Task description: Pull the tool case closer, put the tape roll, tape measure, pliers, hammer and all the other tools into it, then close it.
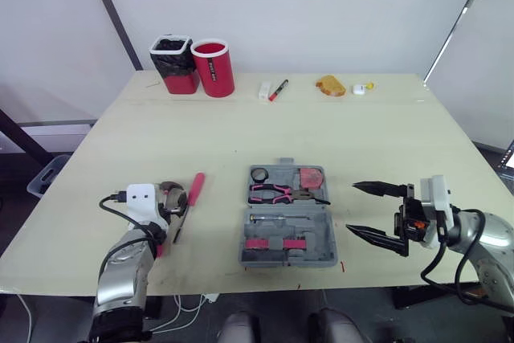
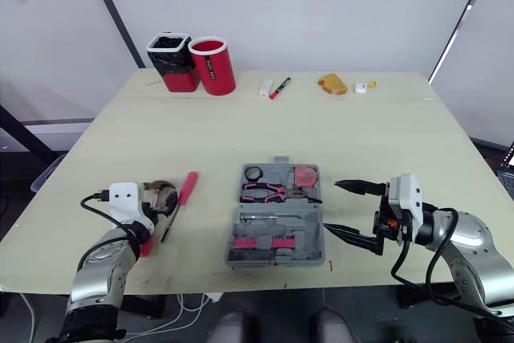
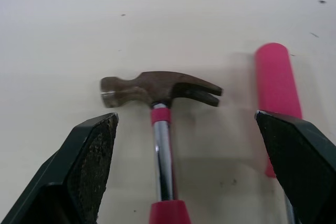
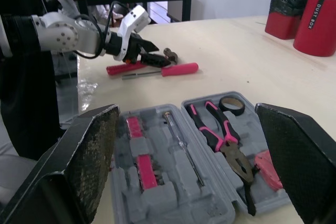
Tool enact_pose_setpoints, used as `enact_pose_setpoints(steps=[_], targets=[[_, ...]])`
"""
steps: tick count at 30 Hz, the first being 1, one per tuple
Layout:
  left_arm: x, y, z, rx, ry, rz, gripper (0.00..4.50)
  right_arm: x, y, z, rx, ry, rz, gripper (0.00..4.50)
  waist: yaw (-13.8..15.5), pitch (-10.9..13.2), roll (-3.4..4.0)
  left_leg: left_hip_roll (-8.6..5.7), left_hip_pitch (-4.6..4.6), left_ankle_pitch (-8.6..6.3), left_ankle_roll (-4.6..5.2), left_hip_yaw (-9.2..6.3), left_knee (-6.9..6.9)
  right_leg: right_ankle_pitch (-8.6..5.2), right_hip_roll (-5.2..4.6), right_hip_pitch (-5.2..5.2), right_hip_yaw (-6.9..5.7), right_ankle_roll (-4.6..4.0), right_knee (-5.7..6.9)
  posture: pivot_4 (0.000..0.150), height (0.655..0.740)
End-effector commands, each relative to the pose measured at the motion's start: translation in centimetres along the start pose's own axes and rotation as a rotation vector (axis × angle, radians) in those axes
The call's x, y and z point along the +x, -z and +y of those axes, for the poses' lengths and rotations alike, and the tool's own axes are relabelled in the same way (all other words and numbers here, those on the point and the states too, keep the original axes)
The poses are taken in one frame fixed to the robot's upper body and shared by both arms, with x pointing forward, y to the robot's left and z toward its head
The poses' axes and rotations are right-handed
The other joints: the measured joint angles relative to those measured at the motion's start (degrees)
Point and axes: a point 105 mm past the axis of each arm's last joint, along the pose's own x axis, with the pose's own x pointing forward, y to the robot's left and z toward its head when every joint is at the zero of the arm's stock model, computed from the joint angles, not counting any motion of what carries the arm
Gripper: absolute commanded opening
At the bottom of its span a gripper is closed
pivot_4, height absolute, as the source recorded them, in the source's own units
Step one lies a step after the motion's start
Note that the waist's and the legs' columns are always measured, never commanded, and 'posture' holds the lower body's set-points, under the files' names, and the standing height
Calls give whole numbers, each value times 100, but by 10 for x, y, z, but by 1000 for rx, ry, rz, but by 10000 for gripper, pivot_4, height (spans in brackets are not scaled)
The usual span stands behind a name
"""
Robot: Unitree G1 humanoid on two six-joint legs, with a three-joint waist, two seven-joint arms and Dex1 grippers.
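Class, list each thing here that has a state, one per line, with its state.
tool case: open, flat on table.
pliers: stowed in case.
tape roll: stowed in case.
hammer: on table, outside case, ungripped.
screwdriver: on table, outside case.
left end effector: open, straddling hammer.
right end effector: open, empty.

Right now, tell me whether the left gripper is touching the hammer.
Apart. In the left wrist view, the left gripper stands open astride the hammer, with bare table on both sides of its shaft.

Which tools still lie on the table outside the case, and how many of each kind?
Hammer: 1
Screwdriver: 1
Total outside the tool case: 2
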Motion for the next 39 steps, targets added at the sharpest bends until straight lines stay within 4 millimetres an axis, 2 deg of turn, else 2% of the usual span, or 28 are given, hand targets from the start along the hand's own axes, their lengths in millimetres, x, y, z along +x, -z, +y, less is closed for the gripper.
enact_pose_setpoints(steps=[1,2,6,28,29,30,32,33,39], targets=[[5,3,6,-18,-17,34,39495,0,-6,1,-40,5,-14,45000,1,0,1,0,1,0,0,-1,0,0,0,1,-1,0,1,1500,7400],[7,2,5,-23,-17,35,36256,1,-6,1,-40,6,-14,45000,1,0,1,0,4,0,0,-2,1,0,1,4,-3,0,1,1500,7400],[10,4,9,-28,-42,61,17721,1,-6,2,-41,18,-13,45000,7,-1,2,-1,5,0,0,-4,1,0,-1,8,-5,0,-1,1500,7400],[24,6,12,-46,3,163,17721,2,-6,0,-65,45,-4,45000,3,-3,7,-1,17,0,0,-8,1,0,0,19,-9,-1,0,1500,7400],[24,6,12,-48,3,164,12309,3,-6,0,-65,45,-4,45000,5,-4,8,-1,17,0,0,-8,1,0,0,19,-9,-1,0,1500,7400],[24,6,12,-51,4,164,11364,3,-6,0,-66,45,-4,45000,7,-5,10,-1,18,0,0,-8,1,0,0,20,-9,-1,0,1500,7400],[24,7,12,-56,3,167,1515,3,-6,0,-67,45,-4,45000,12,-10,19,-1,18,0,0,-8,1,0,0,21,-9,-1,0,1500,7400],[24,7,12,-59,2,169,40,3,-6,-1,-68,45,-4,45000,11,-11,21,-1,19,0,0,-8,1,0,-1,22,-9,-1,0,1500,7400],[23,4,16,-77,-3,157,40,4,-6,0,-69,42,-6,45000,2,-13,24,-1,23,0,0,-9,0,-1,0,24,-9,-1,0,1500,7400]])
